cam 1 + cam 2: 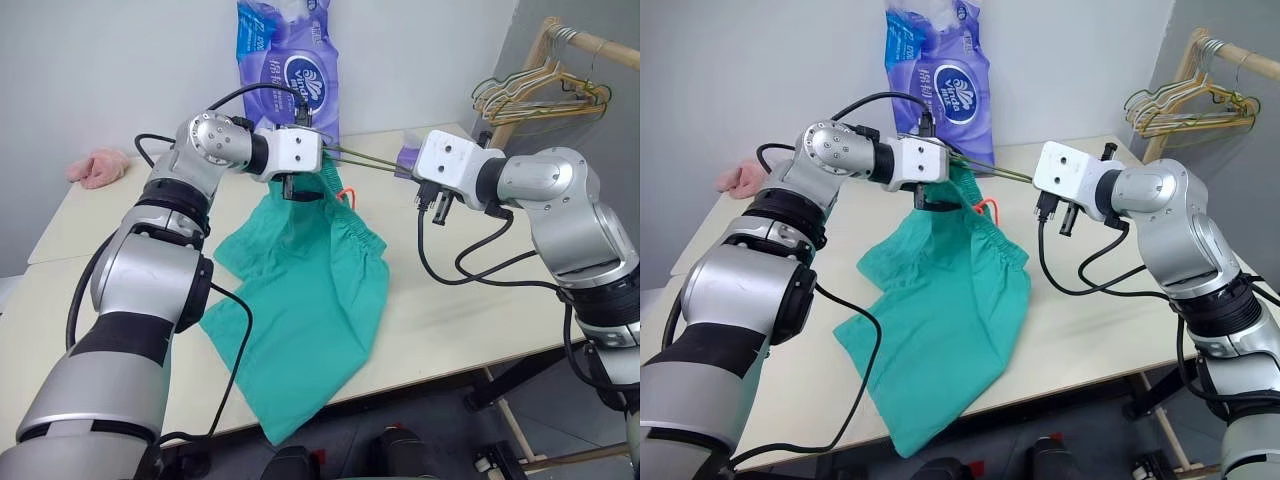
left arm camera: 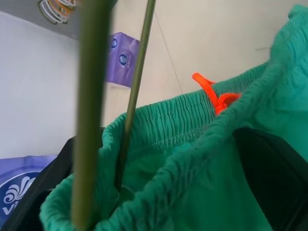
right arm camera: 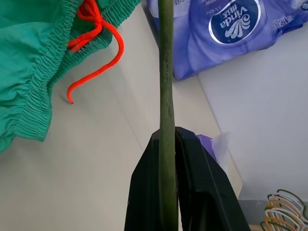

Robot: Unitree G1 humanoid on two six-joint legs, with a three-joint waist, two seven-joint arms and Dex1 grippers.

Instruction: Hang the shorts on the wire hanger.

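The teal-green shorts (image 1: 300, 290) lie across the table, their gathered waistband lifted up at my left gripper (image 1: 300, 188) and one leg hanging over the front edge. An orange drawstring (image 3: 91, 38) dangles from the waistband. The thin olive wire hanger (image 1: 365, 158) stretches level between my two grippers, and one end of it passes into the waistband (image 2: 159, 120). In the left wrist view, my left gripper (image 2: 159, 192) is open, its fingers (image 2: 274, 168) wide apart on either side of the bunched waistband. My right gripper (image 3: 166, 134) is shut on the hanger wire (image 3: 166, 72).
A purple tissue pack (image 1: 285, 60) stands at the back of the pale table (image 1: 470, 320). A small pink fuzzy cloth (image 1: 98, 166) lies at the far left. A bunch of pale hangers (image 1: 540, 95) hangs on a wooden rail at the right.
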